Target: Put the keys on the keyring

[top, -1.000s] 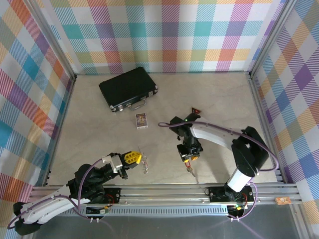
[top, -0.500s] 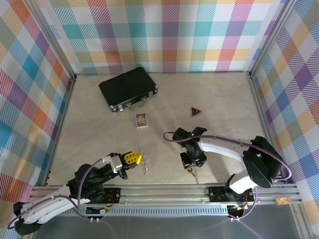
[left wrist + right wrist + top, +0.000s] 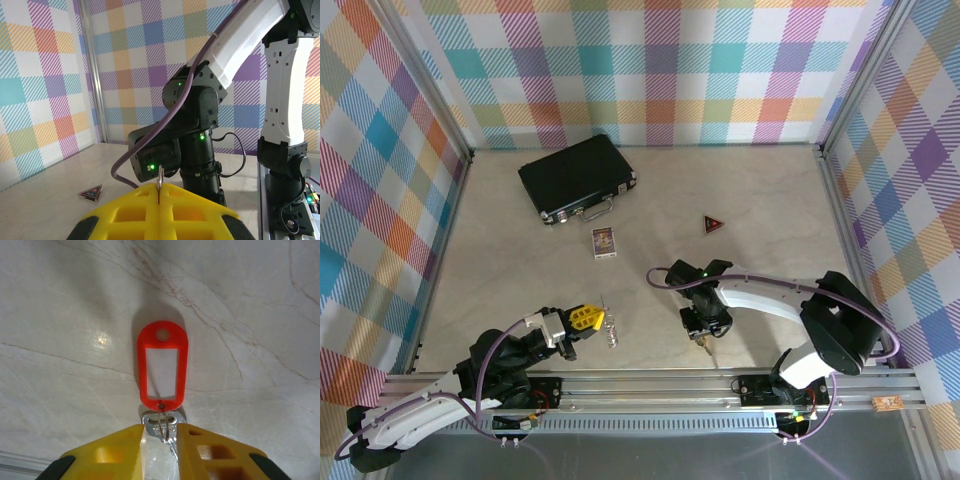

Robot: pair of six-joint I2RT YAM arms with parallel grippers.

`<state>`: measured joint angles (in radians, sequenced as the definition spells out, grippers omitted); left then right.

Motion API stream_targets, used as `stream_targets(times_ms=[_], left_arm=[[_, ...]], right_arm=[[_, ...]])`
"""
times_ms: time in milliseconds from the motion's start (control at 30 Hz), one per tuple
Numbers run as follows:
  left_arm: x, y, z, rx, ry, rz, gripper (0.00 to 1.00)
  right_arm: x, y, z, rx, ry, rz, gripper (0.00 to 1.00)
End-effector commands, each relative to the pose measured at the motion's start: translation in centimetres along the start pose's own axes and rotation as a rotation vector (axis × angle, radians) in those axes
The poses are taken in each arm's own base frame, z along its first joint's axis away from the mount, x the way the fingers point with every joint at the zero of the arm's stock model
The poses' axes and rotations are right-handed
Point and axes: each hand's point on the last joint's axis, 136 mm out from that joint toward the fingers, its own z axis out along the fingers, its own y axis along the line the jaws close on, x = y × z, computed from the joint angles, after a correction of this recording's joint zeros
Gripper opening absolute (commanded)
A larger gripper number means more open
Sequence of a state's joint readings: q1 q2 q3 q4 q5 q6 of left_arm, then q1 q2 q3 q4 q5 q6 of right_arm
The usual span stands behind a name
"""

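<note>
While the key point(image 3: 160, 423) sits between the fingers of the closing right gripper point(image 3: 161, 434) (red tag point(image 3: 162, 365) past its tips), near the front of the table point(image 3: 520, 270), the keyring point(image 3: 611, 331) is clamped by the left gripper point(image 3: 159, 196), apart. Step, likely: approach; next, align loop with ring

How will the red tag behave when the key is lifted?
The tag will likely dangle and swing: only a thin wire loop joins it to the key. Probably light: thin plastic frame. The key looks rigid.
</note>
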<state>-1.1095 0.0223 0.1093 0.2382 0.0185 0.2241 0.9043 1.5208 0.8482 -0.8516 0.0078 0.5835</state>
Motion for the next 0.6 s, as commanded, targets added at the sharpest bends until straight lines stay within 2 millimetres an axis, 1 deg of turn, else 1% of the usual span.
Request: stream_targets(times_ms=[0,133,200,367,467,567], left_arm=[[-3.1,-0.1,-0.3,0.011,-0.091,-0.013,0.0],[-3.1,-0.1,-0.3,0.013,-0.092,-0.013,0.0],[-3.1,-0.1,-0.3,0.014,-0.094,-0.012,0.0],[-3.0,-0.1,-0.3,0.01,-0.089,-0.012,0.0],[-3.1,0.0,-0.3,0.006,-0.088,-0.007,0.0],[-3.2,0.0,-0.3,0.01,-0.091,-0.008,0.0]], right_arm=[[0.1,0.1,0.3,0.014,0.013,-0.018,0.2],[0.1,-0.1,0.5,0.028,0.021,-0.023,0.15],[0.1,-0.2,0.2,0.034,0.02,-0.024,0.12],[-0.2,-0.4,-0.9,0.064,0.016,-0.062,0.05],[-0.4,-0.4,-1.5,0.101,0.057,-0.104,0.0],[-0.8,-0.3,-2.5,0.125,0.099,-0.133,0.0]])
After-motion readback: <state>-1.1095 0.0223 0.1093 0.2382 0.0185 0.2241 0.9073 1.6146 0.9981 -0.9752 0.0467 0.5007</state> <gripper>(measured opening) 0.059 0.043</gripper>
